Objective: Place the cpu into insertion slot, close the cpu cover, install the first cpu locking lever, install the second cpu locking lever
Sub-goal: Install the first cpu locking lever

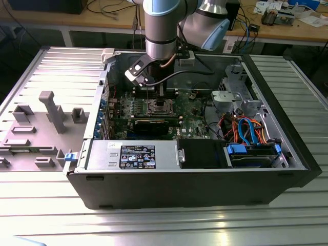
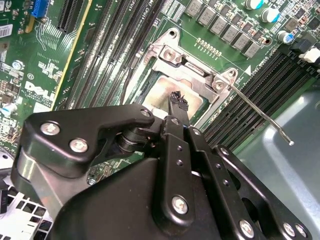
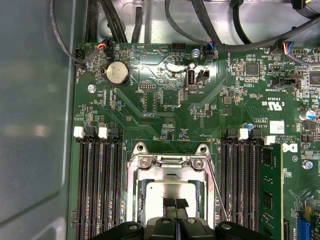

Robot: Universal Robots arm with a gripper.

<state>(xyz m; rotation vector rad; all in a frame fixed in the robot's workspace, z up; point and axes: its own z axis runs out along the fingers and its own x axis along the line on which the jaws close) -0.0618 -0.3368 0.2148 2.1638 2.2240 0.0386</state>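
Directly over the chip (image 3: 170, 190), the pincer (image 3: 175, 203) is hovering with fingertips pressed together, gripping nothing. The chip is sitting in the socket (image 1: 159, 106), with the cover (image 3: 170, 161) lying flat around it. By the exterior view, the socket is lying at twelve o'clock from the power supply box (image 1: 133, 155).

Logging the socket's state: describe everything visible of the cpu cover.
The cpu cover is a thin silver-grey metal frame with a large square window, apparently lying flat on the green motherboard. The cpu shows its dull top through the window. The gripper hovers with shut fingertips over that window; contact is unclear. A thin wire lever juts free beside it.
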